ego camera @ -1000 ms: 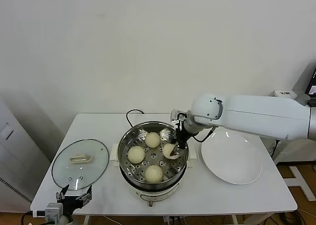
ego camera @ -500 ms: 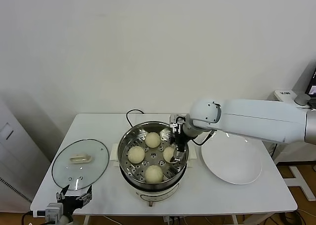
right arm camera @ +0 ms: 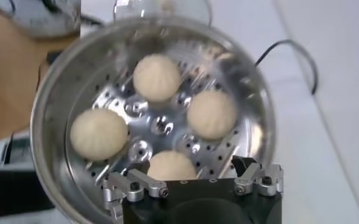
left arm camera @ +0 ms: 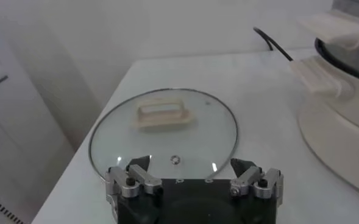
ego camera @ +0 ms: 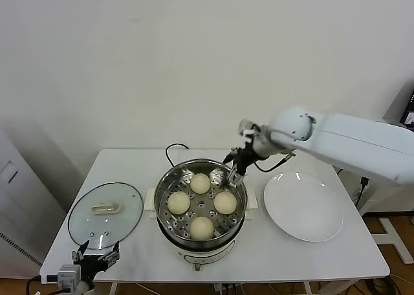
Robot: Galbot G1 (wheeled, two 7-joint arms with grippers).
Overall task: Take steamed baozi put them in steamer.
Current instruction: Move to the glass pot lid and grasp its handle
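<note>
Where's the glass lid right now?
In the head view the glass lid lies flat on the table's left side, left of the steamer, just beyond the left end effector.

The white right arm reaches in from the side, its black-and-silver right gripper (ego camera: 231,167) tilted downward — fingers spread, empty. The black left gripper (ego camera: 97,257) sits low and parked — fingers apart, empty too.
</note>
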